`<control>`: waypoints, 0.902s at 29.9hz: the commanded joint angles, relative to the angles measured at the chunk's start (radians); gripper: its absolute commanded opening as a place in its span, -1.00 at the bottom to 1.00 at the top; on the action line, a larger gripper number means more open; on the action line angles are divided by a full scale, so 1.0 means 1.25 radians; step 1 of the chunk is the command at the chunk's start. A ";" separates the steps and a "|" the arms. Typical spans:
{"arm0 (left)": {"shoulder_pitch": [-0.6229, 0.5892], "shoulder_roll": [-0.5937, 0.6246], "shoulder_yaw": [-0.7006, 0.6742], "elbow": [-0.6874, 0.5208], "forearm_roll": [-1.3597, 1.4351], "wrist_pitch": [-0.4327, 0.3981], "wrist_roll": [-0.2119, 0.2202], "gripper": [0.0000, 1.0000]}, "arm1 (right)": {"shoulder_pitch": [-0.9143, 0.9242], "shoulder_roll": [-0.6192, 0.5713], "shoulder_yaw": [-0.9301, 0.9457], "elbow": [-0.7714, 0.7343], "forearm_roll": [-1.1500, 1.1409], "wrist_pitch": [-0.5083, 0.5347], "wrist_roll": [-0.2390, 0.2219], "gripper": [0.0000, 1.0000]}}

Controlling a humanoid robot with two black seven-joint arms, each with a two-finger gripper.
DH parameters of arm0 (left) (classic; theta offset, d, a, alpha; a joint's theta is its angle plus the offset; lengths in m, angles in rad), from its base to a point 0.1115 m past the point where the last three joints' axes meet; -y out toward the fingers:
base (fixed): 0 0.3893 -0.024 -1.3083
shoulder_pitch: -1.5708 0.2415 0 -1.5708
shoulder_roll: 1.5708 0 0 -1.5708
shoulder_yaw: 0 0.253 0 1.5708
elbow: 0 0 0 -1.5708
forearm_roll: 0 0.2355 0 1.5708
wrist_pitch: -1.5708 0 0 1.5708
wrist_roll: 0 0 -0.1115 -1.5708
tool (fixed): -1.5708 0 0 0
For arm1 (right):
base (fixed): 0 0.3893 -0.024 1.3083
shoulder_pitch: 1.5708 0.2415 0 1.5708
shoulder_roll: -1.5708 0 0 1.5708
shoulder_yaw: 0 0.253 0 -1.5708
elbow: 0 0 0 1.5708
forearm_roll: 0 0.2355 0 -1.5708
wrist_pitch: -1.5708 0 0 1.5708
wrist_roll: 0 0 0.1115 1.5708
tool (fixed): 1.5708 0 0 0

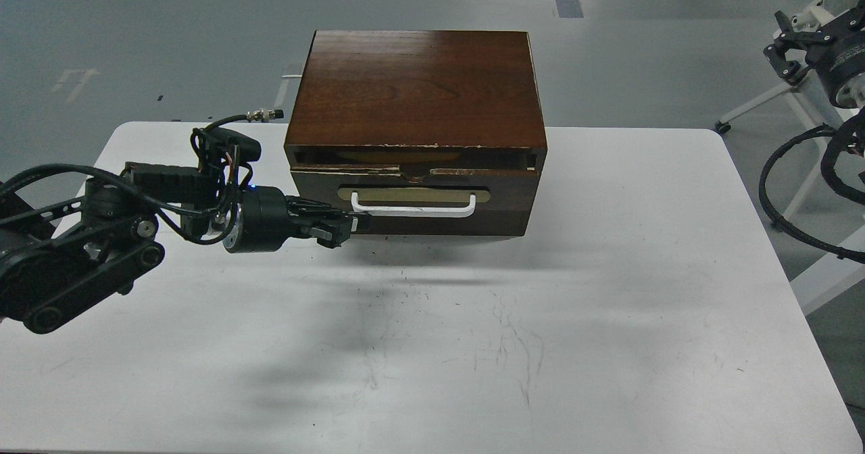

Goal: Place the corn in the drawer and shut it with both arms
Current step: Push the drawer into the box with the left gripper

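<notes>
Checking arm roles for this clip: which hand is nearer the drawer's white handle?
Left. The left hand sits at the left end of the white handle; the right hand is raised far off to the right, beyond the table.

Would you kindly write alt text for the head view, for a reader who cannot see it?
A black left gripper reaches from the left to the left end of the white handle on the drawer of a dark wooden box. The box stands on a white table. No corn is visible.
</notes>
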 commanded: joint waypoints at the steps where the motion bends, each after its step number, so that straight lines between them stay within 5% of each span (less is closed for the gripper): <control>1: 0.000 -0.001 0.001 0.002 -0.001 0.000 0.001 -1.00 | -0.001 0.000 0.000 -0.001 0.000 0.000 0.000 1.00; 27: -0.011 -0.023 0.000 0.047 -0.012 0.003 -0.002 -1.00 | -0.003 0.000 0.001 -0.001 0.000 0.000 0.000 1.00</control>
